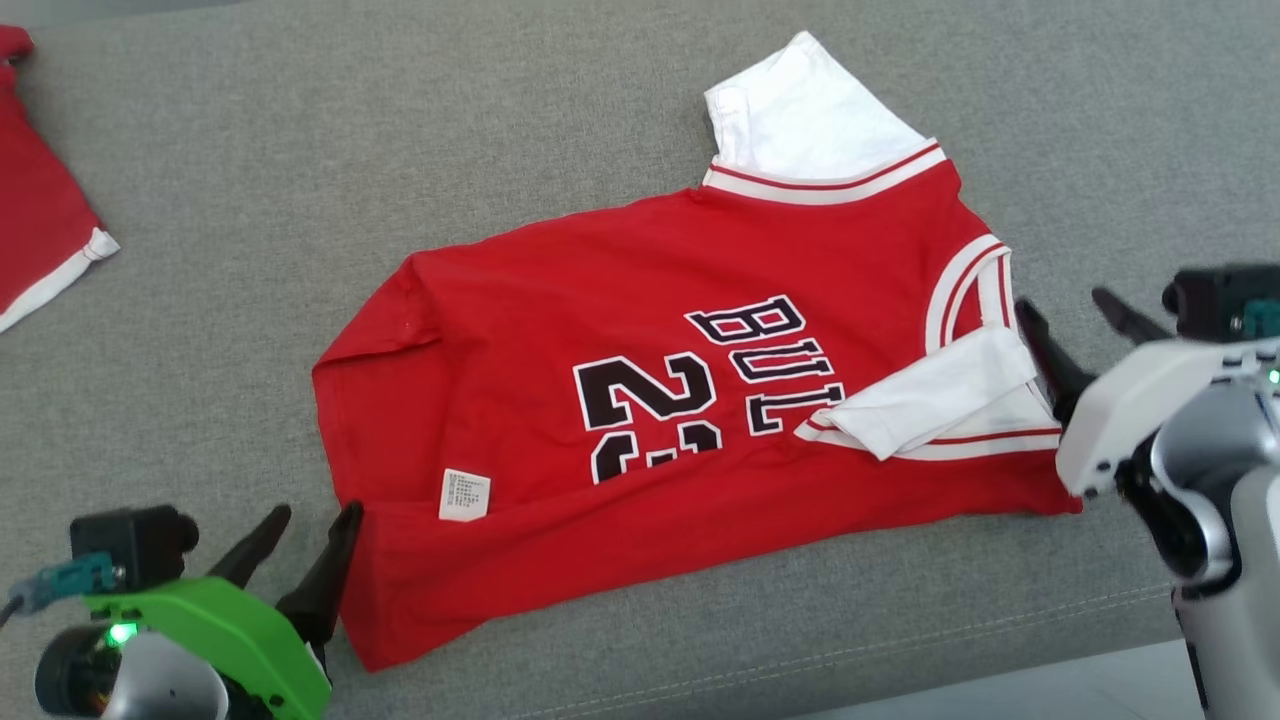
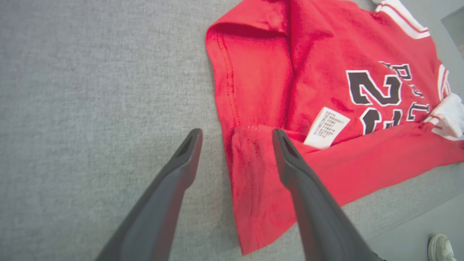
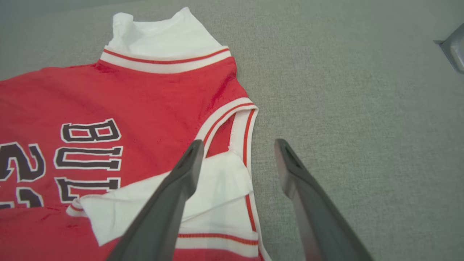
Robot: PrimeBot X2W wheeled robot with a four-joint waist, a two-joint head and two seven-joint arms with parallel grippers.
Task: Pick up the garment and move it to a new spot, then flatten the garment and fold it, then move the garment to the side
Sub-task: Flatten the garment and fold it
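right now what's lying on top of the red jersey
A folded-over white sleeve and a red flap with a white label lie on the red jersey. They hide part of its lettering and number.

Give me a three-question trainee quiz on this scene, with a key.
1. True or false: the left gripper and the right gripper are both shut on the red jersey.
2. The white label lies nearer: A) the left gripper; B) the right gripper; C) midway between them.
3. How many red garments lie on the grey surface?

Key: 1 false, both are open. 2 A. 3 two, counting the second red garment at the head view's left edge.
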